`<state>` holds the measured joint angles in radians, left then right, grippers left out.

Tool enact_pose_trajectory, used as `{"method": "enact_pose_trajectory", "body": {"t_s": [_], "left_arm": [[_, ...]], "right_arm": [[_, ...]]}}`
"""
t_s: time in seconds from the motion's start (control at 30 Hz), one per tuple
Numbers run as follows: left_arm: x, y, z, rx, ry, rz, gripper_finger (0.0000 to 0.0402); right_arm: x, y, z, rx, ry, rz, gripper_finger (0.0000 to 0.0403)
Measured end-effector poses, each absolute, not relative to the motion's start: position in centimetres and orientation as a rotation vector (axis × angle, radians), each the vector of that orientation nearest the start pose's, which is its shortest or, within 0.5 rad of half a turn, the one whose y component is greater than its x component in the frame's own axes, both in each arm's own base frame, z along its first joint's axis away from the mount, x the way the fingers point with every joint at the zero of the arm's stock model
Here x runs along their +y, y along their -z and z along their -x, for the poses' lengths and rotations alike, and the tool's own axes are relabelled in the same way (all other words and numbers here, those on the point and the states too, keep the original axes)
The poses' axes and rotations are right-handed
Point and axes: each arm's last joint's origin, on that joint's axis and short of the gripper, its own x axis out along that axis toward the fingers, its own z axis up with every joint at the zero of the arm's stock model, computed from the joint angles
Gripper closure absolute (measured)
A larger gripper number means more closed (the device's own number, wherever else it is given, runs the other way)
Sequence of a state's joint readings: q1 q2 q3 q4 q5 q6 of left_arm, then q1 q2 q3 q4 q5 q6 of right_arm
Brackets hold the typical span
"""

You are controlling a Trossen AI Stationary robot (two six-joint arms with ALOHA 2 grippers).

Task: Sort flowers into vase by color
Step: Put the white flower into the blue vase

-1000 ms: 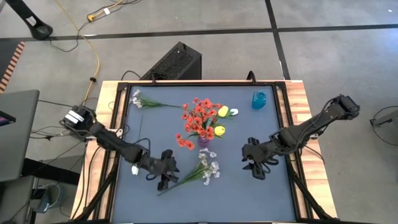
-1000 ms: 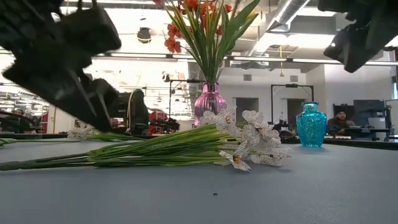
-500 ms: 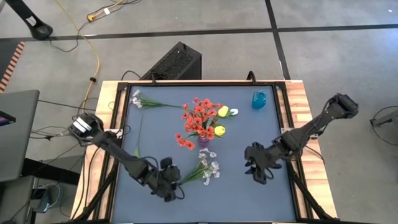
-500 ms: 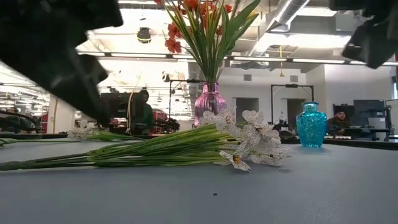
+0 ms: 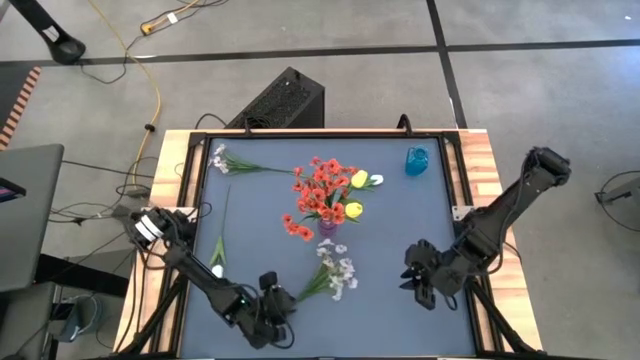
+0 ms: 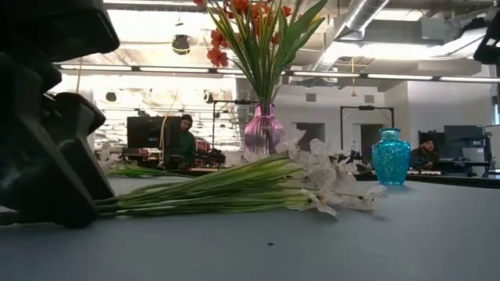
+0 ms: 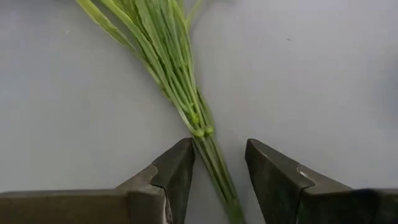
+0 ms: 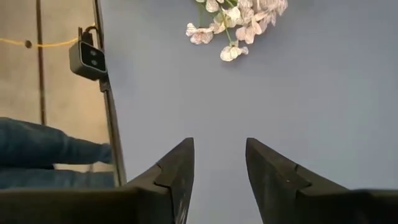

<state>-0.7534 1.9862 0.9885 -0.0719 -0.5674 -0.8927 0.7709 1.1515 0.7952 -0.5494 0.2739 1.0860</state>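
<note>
Left wrist view: the left end effector (image 7: pixel 217 171) stands apart, straddling the white-lilac spray's stems (image 7: pixel 180 99), which run lengthwise between its fingers.

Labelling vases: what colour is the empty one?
Turquoise blue vase; the low view shows it best.

Floor (image 5: pixel 300 30): grey slabs, crossed by a yellow cable (image 5: pixel 150 90).
Ceiling: lit by strip lights (image 6: pixel 367 76).
Far room: monitors (image 6: pixel 144 133) and seated people (image 6: pixel 186 140) are seen.
</note>
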Motion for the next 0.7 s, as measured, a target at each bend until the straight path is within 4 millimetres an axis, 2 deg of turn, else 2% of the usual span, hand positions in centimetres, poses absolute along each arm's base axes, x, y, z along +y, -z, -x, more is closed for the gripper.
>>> {"method": "enact_pose_trajectory", "body": {"t_s": [0.1,0.27,0.37,0.53,0.7], "left_arm": [[-23.5,-9.4,-27.4,0.830,-0.224,0.147,0.0286],[-24.0,-11.3,-28.4,0.861,-0.178,0.121,0.0385],[-24.0,-13.2,-28.6,0.855,-0.159,0.133,0.0395],[-22.9,-19.3,-29.5,0.692,-0.125,0.249,0.0399],[-20.3,-25.9,-30.1,0.508,-0.154,0.250,0.0401]], "right_arm": [[15.0,-23.9,-16.2,0.908,0.015,-0.474,0.0238],[14.5,-23.7,-16.2,0.911,0.018,-0.352,0.0248],[14.4,-23.7,-16.1,0.898,-0.043,-0.194,0.0254],[13.6,-24.1,-15.4,0.891,-0.134,0.113,0.0273],[11.1,-26.3,-12.9,0.856,-0.226,0.216,0.0293]]}}
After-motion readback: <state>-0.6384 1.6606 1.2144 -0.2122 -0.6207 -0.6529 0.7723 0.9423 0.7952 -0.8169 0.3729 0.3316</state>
